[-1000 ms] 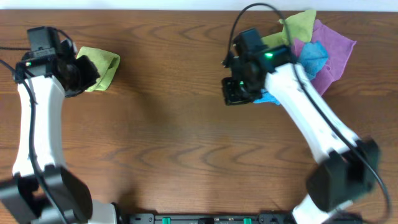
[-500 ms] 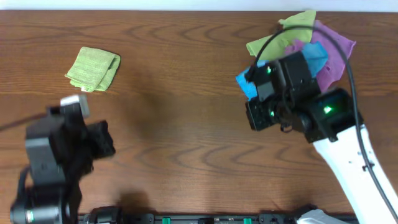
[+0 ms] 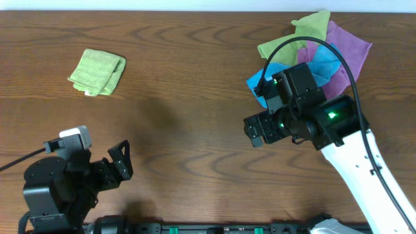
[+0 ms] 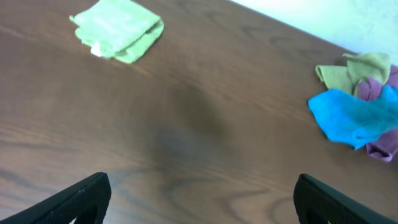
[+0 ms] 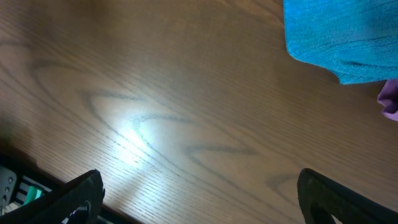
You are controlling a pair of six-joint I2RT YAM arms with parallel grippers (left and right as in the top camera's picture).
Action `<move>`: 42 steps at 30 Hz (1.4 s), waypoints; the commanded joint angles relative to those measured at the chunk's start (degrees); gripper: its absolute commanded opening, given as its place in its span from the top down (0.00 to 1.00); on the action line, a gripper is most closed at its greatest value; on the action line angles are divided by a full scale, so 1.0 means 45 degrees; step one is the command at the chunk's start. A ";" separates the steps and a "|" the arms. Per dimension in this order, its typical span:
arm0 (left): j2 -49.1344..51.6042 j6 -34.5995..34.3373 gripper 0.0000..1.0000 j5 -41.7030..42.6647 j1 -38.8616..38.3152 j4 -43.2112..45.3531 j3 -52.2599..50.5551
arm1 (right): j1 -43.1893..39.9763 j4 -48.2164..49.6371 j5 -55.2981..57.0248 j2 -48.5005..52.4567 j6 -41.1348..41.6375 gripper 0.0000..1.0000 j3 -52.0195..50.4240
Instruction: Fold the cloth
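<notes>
A light green cloth [image 3: 97, 71] lies folded on the wooden table at the back left; the left wrist view shows it at its top left [image 4: 118, 28]. My left gripper [image 3: 122, 166] [image 4: 202, 193] hovers near the front left edge, far from that cloth, open and empty. My right gripper [image 3: 255, 132] [image 5: 200, 186] hangs right of centre, open over bare wood with nothing between its fingers. A crumpled blue cloth [image 3: 262, 80] [image 5: 342, 37] lies just behind it.
A heap of loose cloths sits at the back right: olive green [image 3: 292, 40] [image 4: 357, 68], purple [image 3: 350, 55] and the blue one [image 4: 348, 115]. A strip of purple [image 5: 388, 99] shows at the right wrist view's edge. The right arm's cable [image 3: 312, 44] arcs over the heap.
Both grippers went from shut to wide open. The left arm drew back from the green cloth to the front left, leaving it folded. The right arm moved off the heap toward the front.
</notes>
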 commanded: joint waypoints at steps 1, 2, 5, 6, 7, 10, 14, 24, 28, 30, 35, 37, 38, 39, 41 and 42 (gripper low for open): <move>0.0010 -0.0058 0.05 -0.0034 -0.0063 -0.0384 -0.0039 | 0.0097 0.0019 0.0112 -0.0073 -0.0029 0.01 0.0039; 0.0010 -0.0058 0.04 -0.0034 -0.0063 -0.0515 -0.0039 | 0.0097 0.0019 0.0112 -0.0073 -0.0029 0.01 0.0039; 0.0010 -0.0053 0.05 -0.0034 -0.0063 -0.0860 -0.0039 | 0.0097 0.0019 0.0112 -0.0073 -0.0029 0.01 0.0039; 0.0010 -0.0058 0.05 -0.0034 -0.0063 -0.0918 -0.0039 | 0.0097 0.0019 0.0112 -0.0073 -0.0029 0.01 0.0039; 0.0010 -0.0053 0.04 -0.0034 -0.0063 -0.0937 -0.0039 | 0.0097 0.0019 0.0112 -0.0073 -0.0029 0.01 0.0039; 0.0010 0.0175 0.04 -0.0355 -0.0063 -0.1088 -0.0039 | 0.0097 0.0019 0.0112 -0.0073 -0.0024 0.01 0.0039; -0.0005 0.0282 0.05 -0.1792 -0.0063 -0.1996 -0.0039 | 0.0097 0.0019 0.0112 -0.0073 -0.0029 0.01 0.0039; -0.2200 0.0325 0.05 -0.4585 -0.0053 -0.0049 -0.0049 | 0.0097 0.0019 0.0112 -0.0073 -0.0029 0.01 0.0039; -0.3133 0.0379 0.05 -0.5430 -0.0053 0.0957 -0.0325 | 0.0097 0.0019 0.0112 -0.0073 -0.0029 0.01 0.0039; -0.3609 0.0427 0.05 -0.5149 -0.0063 0.1311 -0.0840 | 0.0097 0.0019 0.0112 -0.0073 -0.0029 0.01 0.0039; -0.5071 0.0432 0.05 -0.3376 -0.0063 0.2239 -0.2900 | 0.0097 0.0019 0.0112 -0.0073 -0.0024 0.01 0.0039; -0.5848 0.0427 0.05 -0.3002 -0.0063 0.3288 -0.4065 | 0.0097 0.0019 0.0112 -0.0073 -0.0029 0.01 0.0039; -0.6246 0.0432 0.05 -0.3002 -0.0063 0.3832 -0.4658 | 0.0097 0.0019 0.0112 -0.0073 -0.0029 0.01 0.0039; -0.6484 0.0471 0.05 -0.3036 -0.0063 0.4138 -0.5027 | 0.0097 0.0019 0.0112 -0.0073 -0.0024 0.01 0.0039; -0.6907 0.1200 0.05 -0.3036 -0.0063 0.4692 -0.5790 | 0.0097 0.0019 0.0112 -0.0073 -0.0029 0.01 0.0039; -0.7048 0.1656 0.05 -0.3031 -0.0063 0.4877 -0.6086 | 0.0097 0.0019 0.0112 -0.0073 -0.0029 0.01 0.0039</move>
